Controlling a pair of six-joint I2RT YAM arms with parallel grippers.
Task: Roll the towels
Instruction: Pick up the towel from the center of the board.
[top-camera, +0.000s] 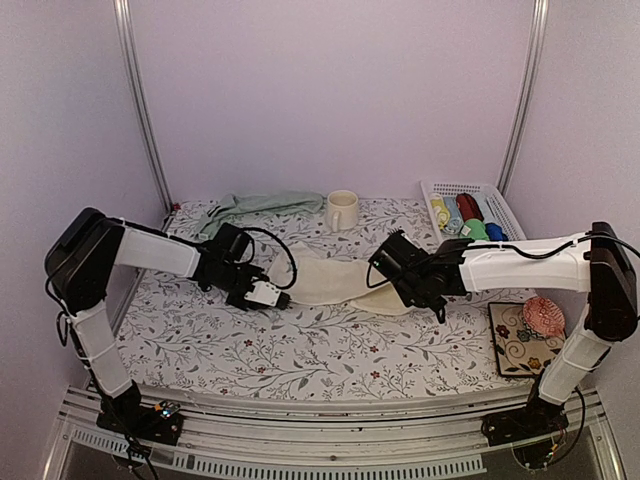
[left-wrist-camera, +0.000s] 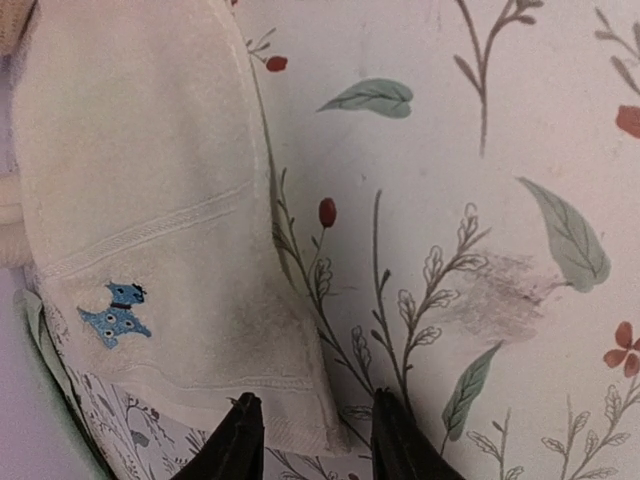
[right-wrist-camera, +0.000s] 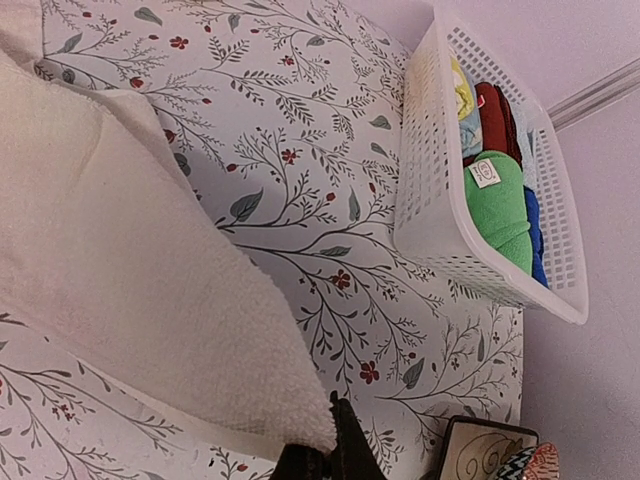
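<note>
Tabletop (top-camera: 330, 350), floral-print cover, sits under both pincers.

Cream towel (top-camera: 325, 280) is stretched flat-ish between the two pincers, one end at each. Green towel (top-camera: 265, 205) is bunched at the back edge, beyond the left pincer and well apart from it, with nothing touching it.

White slotted basket (right-wrist-camera: 430, 180) is beyond the right pincer, to its outer side, near the back right corner. It holds rolled cloths in green, red, blue and yellow. Patterned tile (top-camera: 520, 340) with a pink object (top-camera: 545, 315) on it is on the near side of the right arm, well apart from the pincer. Cream mug (top-camera: 342, 210) is upright at the back, roughly midway between the pincers and beyond both.

Right pincer (right-wrist-camera: 322, 455): closed, pinching a corner of the cream towel. The cloth rises off the tabletop at the tips.

Left pincer (left-wrist-camera: 318, 440): fingers apart, with the towel's hemmed corner lying in the gap and not clamped.

Small blue dog mark (left-wrist-camera: 117, 312) is on the cream towel just ahead of the left pincer, off to one side.
</note>
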